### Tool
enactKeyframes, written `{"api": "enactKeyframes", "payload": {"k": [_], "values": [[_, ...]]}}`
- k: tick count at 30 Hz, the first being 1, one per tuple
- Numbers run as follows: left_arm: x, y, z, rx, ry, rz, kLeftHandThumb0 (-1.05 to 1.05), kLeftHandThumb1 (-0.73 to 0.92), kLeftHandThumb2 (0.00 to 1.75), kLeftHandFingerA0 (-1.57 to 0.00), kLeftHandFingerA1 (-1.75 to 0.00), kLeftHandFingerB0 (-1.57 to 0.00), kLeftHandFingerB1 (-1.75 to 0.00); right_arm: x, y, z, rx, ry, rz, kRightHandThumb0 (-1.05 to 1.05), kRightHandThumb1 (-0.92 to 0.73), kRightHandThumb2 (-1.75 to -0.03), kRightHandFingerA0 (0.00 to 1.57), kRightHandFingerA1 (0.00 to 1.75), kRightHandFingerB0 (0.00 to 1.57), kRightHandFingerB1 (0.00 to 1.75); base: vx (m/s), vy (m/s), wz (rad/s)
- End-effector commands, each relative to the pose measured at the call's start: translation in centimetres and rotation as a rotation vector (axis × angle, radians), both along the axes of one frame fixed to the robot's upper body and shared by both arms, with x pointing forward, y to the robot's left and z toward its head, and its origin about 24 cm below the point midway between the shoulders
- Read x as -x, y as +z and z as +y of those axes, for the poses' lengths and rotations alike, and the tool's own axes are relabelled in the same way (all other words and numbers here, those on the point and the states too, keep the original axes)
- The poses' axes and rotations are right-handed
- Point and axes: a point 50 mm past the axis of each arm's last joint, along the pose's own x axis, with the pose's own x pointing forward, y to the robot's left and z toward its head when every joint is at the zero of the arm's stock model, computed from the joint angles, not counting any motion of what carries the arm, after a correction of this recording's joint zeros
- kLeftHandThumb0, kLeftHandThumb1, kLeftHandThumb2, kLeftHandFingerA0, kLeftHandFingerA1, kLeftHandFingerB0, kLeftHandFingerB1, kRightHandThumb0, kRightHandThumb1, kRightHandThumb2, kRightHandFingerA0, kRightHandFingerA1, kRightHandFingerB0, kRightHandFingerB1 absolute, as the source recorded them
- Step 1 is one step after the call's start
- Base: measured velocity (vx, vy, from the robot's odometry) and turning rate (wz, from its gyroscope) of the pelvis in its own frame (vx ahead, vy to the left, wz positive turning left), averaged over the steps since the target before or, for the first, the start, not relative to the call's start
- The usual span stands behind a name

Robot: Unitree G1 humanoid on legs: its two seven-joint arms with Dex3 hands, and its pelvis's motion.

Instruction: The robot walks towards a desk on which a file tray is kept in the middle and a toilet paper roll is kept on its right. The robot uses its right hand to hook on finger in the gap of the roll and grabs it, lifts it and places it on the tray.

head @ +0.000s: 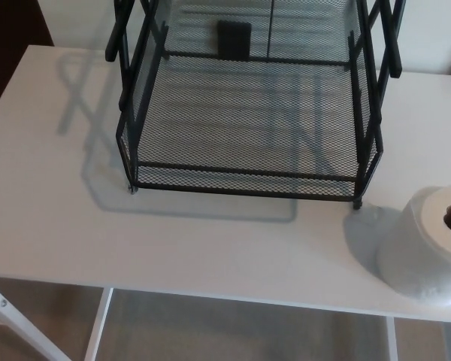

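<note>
Standing on end on the white table point(173, 241) just off the black wire-mesh file tray point(248, 184), the white toilet paper roll point(428, 244) is ungrasped; no robot hand shows, its state untellable, so hooking, lifting and placing remain.

Toilet roll point(425, 244) stands, seemingly upright, right of the tray point(244, 182).
</note>
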Motion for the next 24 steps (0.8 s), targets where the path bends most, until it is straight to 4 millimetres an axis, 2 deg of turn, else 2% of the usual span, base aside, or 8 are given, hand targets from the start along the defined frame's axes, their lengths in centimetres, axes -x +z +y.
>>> {"api": "enactKeyframes", "payload": {"k": [1,14,17,18,19,20,23,24], "values": [[0.7,0.8,0.9,-0.005,0.046,-0.014,-0.69,0.77,0.99,-0.30,-0.50,-0.17,-0.44,-0.8,3.9,8.5,0.163,0.499,0.143,-0.67,-0.37,-0.74,0.35,0.50,0.25,0.40,0.00,0.000,0.00],[0.8,1.1,1.3,-0.032,0.045,0.007,-0.70,0.76,1.00,-0.32,-0.51,-0.19,-0.44,-1.5,3.3,10.5,0.327,0.620,0.269,-0.65,-0.39,-0.74,0.26,0.49,0.23,0.41,0.00,0.000,0.00],[0.6,1.3,1.3,-0.031,0.042,0.003,-0.70,0.76,1.00,-0.33,-0.51,-0.18,-0.44,-1.5,3.2,10.8,0.340,0.634,0.292,-0.60,-0.46,-0.55,0.30,0.42,0.30,0.31,0.00,0.000,0.00],[0.6,1.1,1.3,-0.030,0.059,0.004,-0.67,0.91,0.67,-0.42,-0.41,-0.24,-0.33,-1.5,2.7,11.2,0.388,0.676,0.331,-0.61,-0.49,-0.56,0.29,0.39,0.32,0.31,0.00,0.000,0.00],[0.6,1.1,1.4,-0.029,0.067,0.004,-0.67,0.91,0.67,-0.42,-0.41,-0.24,-0.33,-1.5,2.5,11.4,0.408,0.695,0.349,-0.61,-0.49,-0.56,0.29,0.39,0.32,0.31,0.00,0.000,0.00],[0.6,1.1,1.4,-0.029,0.063,0.003,-0.70,0.75,1.00,-0.34,-0.52,-0.18,-0.45,-1.5,2.3,11.6,0.434,0.706,0.388,-0.66,-0.41,-0.75,0.18,0.46,0.24,0.41,0.00,0.000,0.00],[0.7,1.2,1.4,-0.033,0.057,0.002,-0.70,0.75,1.00,-0.35,-0.52,-0.19,-0.45,-1.5,1.7,12.2,0.501,0.728,0.470,-0.66,-0.42,-0.74,0.17,0.46,0.23,0.41,0.00,0.000,0.00],[0.8,1.1,1.4,-0.030,0.067,0.006,-0.67,0.91,0.67,-0.42,-0.40,-0.24,-0.33,-1.5,1.4,12.3,0.518,0.732,0.502,-0.65,-0.42,-0.74,0.15,0.46,0.22,0.41,0.00,0.000,0.00]]}}
